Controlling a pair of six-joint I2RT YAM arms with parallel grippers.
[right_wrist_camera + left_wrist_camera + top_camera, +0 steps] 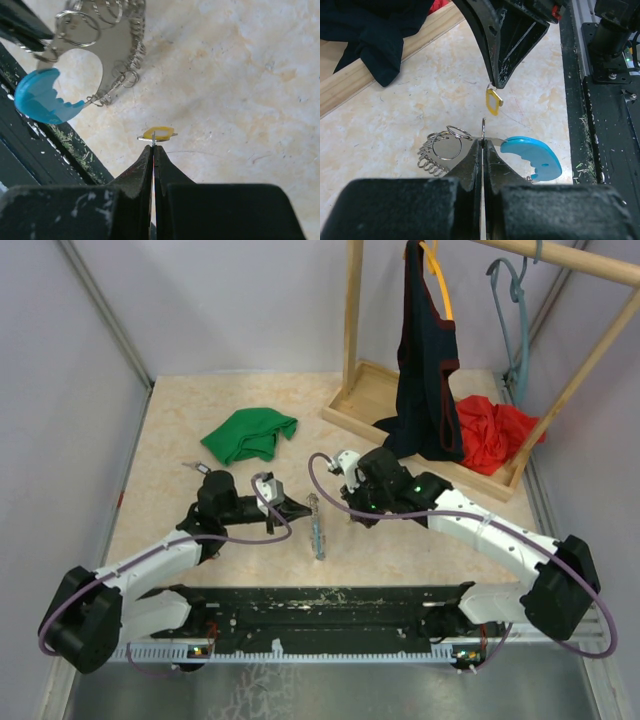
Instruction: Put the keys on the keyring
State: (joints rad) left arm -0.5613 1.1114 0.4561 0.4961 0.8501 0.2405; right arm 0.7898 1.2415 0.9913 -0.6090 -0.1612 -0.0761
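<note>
Pinching keyring (pixel 431 161) wire at lower centre with left gripper (pixel 482 145); nipping yellow key (pixel 159 133) in right gripper (pixel 154 146). Probably light, stiff, slippery; best gripped by plastic head.

We log white link shells, black joints on left arm (pixel 150 562) at 8 o'clock, right arm (pixel 485 528) at 4 o'clock; purple cables (pixel 240 540); green LED (pixel 415 487); scuffed black fingers (pixel 137 172).
</note>
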